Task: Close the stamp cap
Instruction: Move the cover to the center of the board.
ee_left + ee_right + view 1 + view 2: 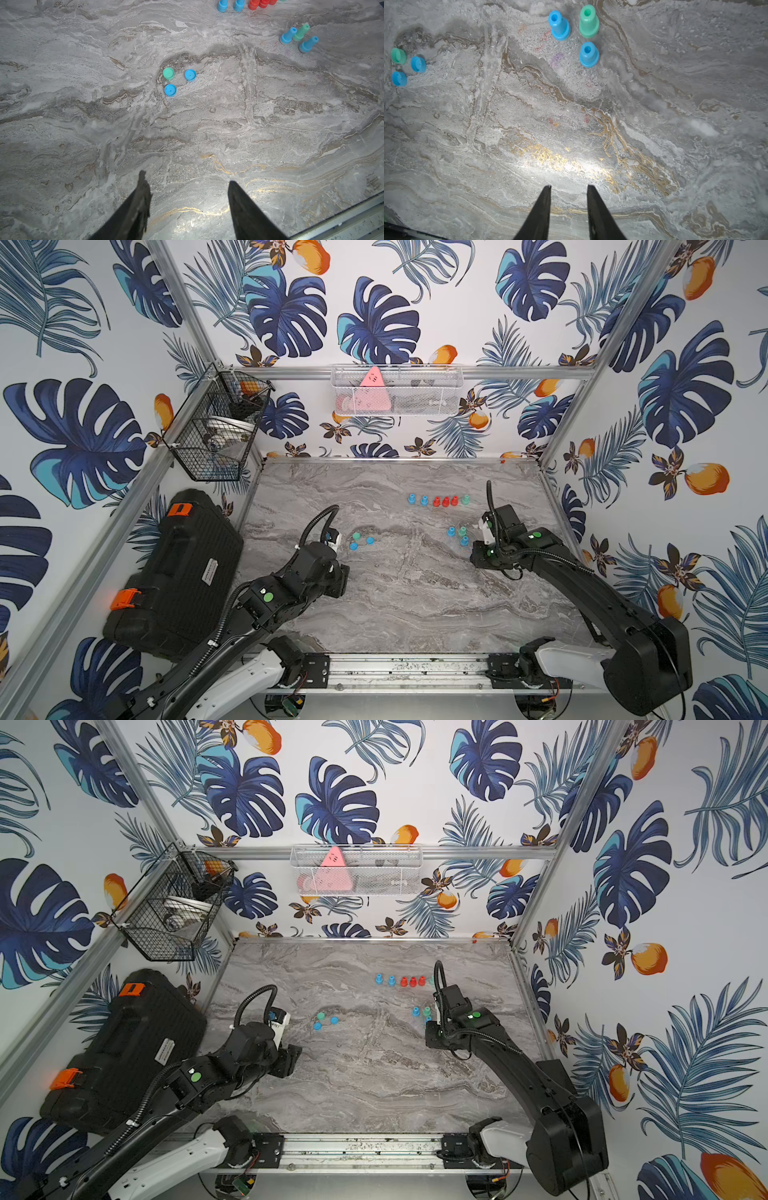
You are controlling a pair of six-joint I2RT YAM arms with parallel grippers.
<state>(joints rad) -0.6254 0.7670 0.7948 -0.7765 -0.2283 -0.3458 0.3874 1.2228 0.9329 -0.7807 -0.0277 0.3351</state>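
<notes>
Caps [356, 536] of round plastic, one green and two blue, lie loose left of frame centre on the grey marbled tabletop [395, 605], near the left gripper [187, 176], which is spread and empty. Three upright uncapped blue and green plastic stamps [450, 531] stand right of centre beside the right gripper [569, 186], which is narrowly parted and holds nothing.

Red stamps [254, 5], partly beyond wrist view's edge

The table [207, 128] is grey marble veined brown and gold. On it are blue stamps [559, 26], green stamps [588, 21], red stamps [445, 501], a green cap [168, 73] and two blue caps [190, 74]. The wallpaper [457, 323] shows navy leaves and orange fruit.
</notes>
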